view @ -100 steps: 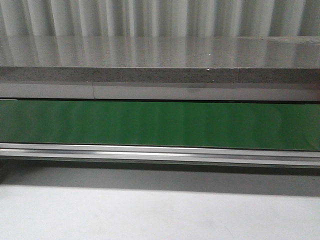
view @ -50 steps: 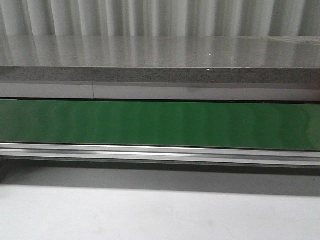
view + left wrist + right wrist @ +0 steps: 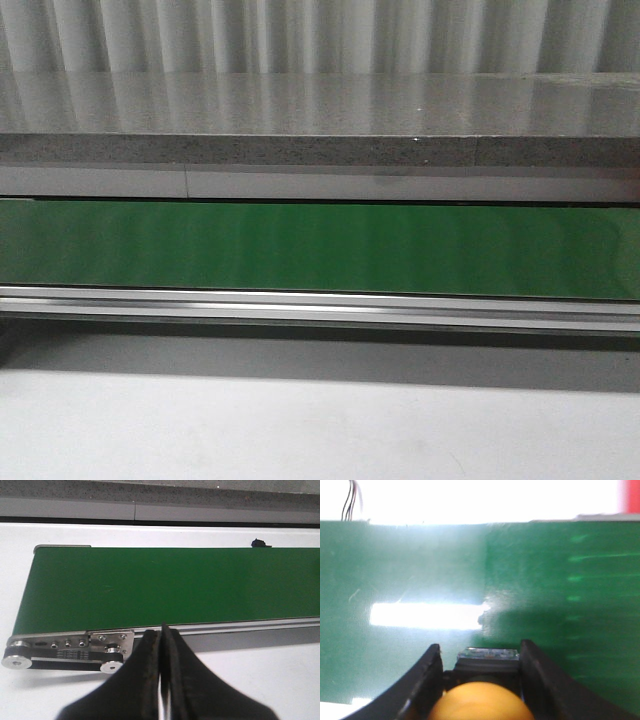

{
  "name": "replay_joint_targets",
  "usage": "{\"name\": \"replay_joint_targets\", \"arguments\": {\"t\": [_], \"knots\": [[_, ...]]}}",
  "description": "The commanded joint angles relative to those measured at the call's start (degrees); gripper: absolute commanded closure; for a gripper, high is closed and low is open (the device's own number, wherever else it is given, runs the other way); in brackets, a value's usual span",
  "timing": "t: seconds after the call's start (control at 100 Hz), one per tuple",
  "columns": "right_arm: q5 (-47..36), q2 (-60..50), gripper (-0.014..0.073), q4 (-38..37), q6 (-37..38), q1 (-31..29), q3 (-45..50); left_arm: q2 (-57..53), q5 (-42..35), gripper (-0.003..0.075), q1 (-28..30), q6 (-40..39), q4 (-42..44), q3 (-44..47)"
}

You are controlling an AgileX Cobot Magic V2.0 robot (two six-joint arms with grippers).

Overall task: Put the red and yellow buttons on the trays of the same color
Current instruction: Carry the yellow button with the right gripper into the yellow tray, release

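Observation:
In the right wrist view a yellow button [image 3: 480, 702] with a domed cap and a black base sits between my right gripper's [image 3: 480, 650] two fingers, which press against the base's sides over the green conveyor belt [image 3: 555, 580]. My left gripper [image 3: 162, 630] is shut with nothing in it, hovering over the white table by the near rail at the belt's end. A red strip [image 3: 630, 495] shows beyond the belt's far edge; I cannot tell if it is a tray. No red button or yellow tray is in view. The front view shows neither gripper.
The green belt [image 3: 320, 245] runs across the front view, with a metal rail [image 3: 320, 305] in front and a grey stone ledge [image 3: 320, 150] behind. The belt's end roller and bracket [image 3: 65, 650] lie near the left gripper. Wires [image 3: 351, 500] hang beyond the belt.

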Motion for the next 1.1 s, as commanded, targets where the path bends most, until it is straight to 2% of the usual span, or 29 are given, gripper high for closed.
{"name": "replay_joint_targets", "arguments": {"t": [0.0,0.2,0.39,0.52,0.67,0.83,1.09], "knots": [[-2.4,-4.6,0.0534,-4.8,4.6,-2.6,-1.4,0.4,-4.0,0.0741,-0.5,0.0,-0.8,-1.5],[-2.4,-9.0,0.0534,-11.7,13.4,-13.6,-1.4,0.4,-4.0,0.0741,-0.5,0.0,-0.8,-1.5],[-2.3,-9.0,0.0534,-11.9,17.2,-24.9,-1.4,0.4,-4.0,0.0741,-0.5,0.0,-0.8,-1.5],[-5.1,-8.3,0.0534,-11.9,21.2,-31.3,-0.1,0.4,-4.0,0.0741,-0.5,0.0,-0.8,-1.5],[-11.7,-5.8,0.0534,-11.9,22.1,-34.0,5.2,0.4,-4.0,0.0741,-0.5,0.0,-0.8,-1.5],[-20.4,-2.1,0.0534,-11.9,28.3,-36.1,9.9,0.4,-4.0,0.0741,-0.5,0.0,-0.8,-1.5],[-23.4,5.2,0.0533,-11.6,29.1,-36.2,10.1,0.4,-4.0,0.0741,-0.5,0.0,-0.8,-1.5]]}}
